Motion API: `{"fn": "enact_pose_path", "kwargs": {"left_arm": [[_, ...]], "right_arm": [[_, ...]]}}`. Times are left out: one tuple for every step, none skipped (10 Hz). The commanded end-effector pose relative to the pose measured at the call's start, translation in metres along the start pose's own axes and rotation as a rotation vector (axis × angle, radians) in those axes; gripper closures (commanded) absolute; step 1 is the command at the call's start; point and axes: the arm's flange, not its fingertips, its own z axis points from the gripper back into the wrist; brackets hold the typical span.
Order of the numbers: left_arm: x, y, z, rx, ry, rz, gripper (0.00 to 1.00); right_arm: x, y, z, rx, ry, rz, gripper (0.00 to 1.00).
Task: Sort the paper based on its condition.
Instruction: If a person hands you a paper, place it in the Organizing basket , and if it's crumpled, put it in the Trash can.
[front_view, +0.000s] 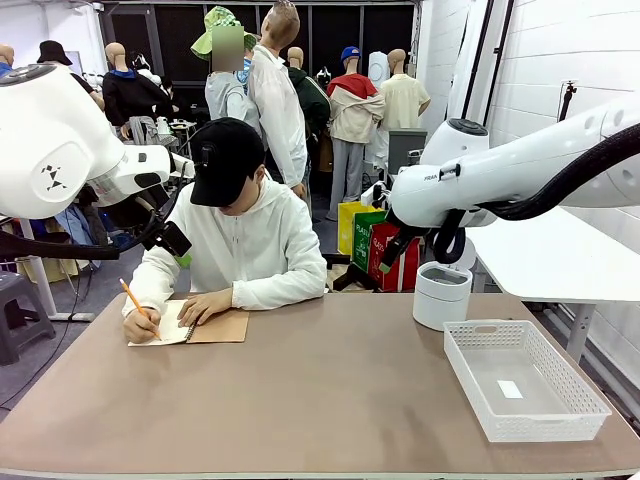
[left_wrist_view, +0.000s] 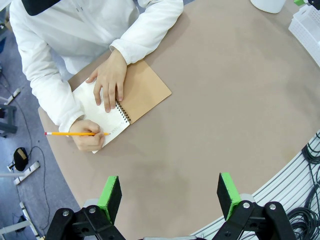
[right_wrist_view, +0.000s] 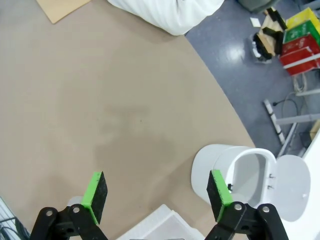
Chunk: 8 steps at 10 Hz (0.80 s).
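Across the table (front_view: 330, 400) a person (front_view: 250, 240) writes in the spiral notebook (left_wrist_view: 145, 92); left gripper (left_wrist_view: 169, 195) and right gripper (right_wrist_view: 156, 192) gape empty, so I'd wait clear.

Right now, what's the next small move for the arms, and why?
Probably wait, with the left tool and right tool open above the table. One hand lies flat on the open notebook and the other writes in it with a pencil, so the page is bound and covered. The basket and bin stand ready.
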Motion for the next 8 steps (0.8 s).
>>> {"fn": "enact_pose_path", "kwargs": {"left_arm": [[0.0, 0.001, 0.001, 0.0, -0.002, -0.002, 0.0], [0.0, 0.001, 0.001, 0.0, -0.002, -0.002, 0.0], [0.0, 0.001, 0.001, 0.0, -0.002, -0.002, 0.0], [0.0, 0.001, 0.001, 0.0, -0.002, -0.002, 0.0], [0.0, 0.001, 0.001, 0.0, -0.002, -0.002, 0.0], [0.0, 0.001, 0.001, 0.0, -0.002, -0.002, 0.0], [0.0, 0.001, 0.001, 0.0, -0.002, -0.002, 0.0], [0.0, 0.001, 0.001, 0.0, -0.002, -0.002, 0.0]], "right_arm": [[0.004, -0.002, 0.0, 0.0, 0.002, -0.016, 0.0], [0.004, -0.002, 0.0, 0.0, 0.002, -0.016, 0.0], [0.001, 0.0, 0.001, -0.001, -0.002, -0.001, 0.0], [0.003, 0.007, 0.014, 0.006, -0.025, -0.039, 0.0], [0.0, 0.022, 0.031, 0.027, -0.048, -0.073, 0.0], [-0.006, 0.033, 0.046, 0.045, -0.084, -0.1, 0.0], [-0.012, 0.042, 0.057, 0.067, -0.125, -0.11, 0.0], [-0.019, 0.05, 0.067, 0.068, -0.169, -0.122, 0.0]]}}
